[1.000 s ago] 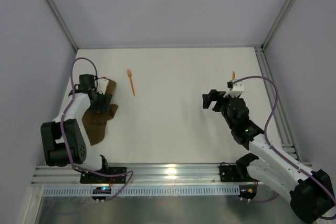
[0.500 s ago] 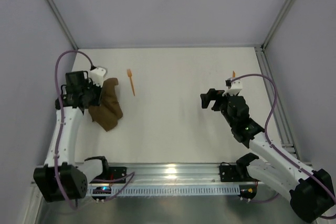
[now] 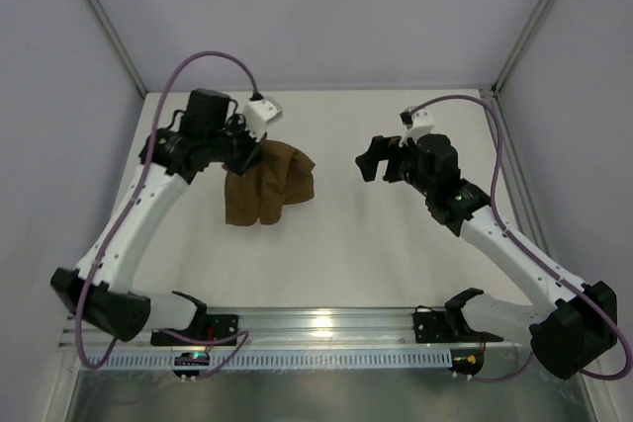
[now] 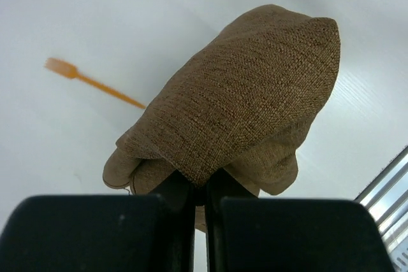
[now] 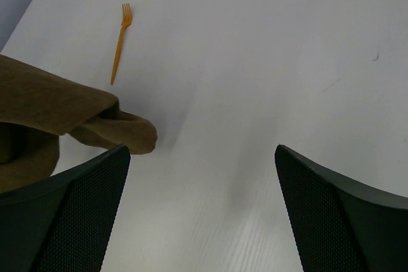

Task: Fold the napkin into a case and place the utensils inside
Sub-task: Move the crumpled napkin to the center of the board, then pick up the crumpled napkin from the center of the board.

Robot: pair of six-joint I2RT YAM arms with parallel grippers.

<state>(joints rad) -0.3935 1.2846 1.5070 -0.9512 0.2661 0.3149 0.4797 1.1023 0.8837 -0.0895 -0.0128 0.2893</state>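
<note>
The dark brown napkin (image 3: 269,183) hangs bunched from my left gripper (image 3: 245,152), which is shut on its top fold above the left-middle of the white table. In the left wrist view the cloth (image 4: 248,100) drapes over the shut gripper (image 4: 199,186). One orange fork (image 4: 89,79) lies on the table beyond it; the right wrist view shows the same fork (image 5: 120,41) past the napkin (image 5: 44,106). In the top view the utensils are hidden by the arms and cloth. My right gripper (image 3: 381,160) is open and empty (image 5: 201,149), right of the napkin.
A metal rail (image 3: 316,323) runs along the table's near edge between the arm bases. Grey walls and slanted frame posts (image 3: 99,17) enclose the table on the left, back and right.
My left gripper shut on the napkin at the table's left edge, lifted it and carried it right toward the middle. My right arm swung left and farther back, still open.
</note>
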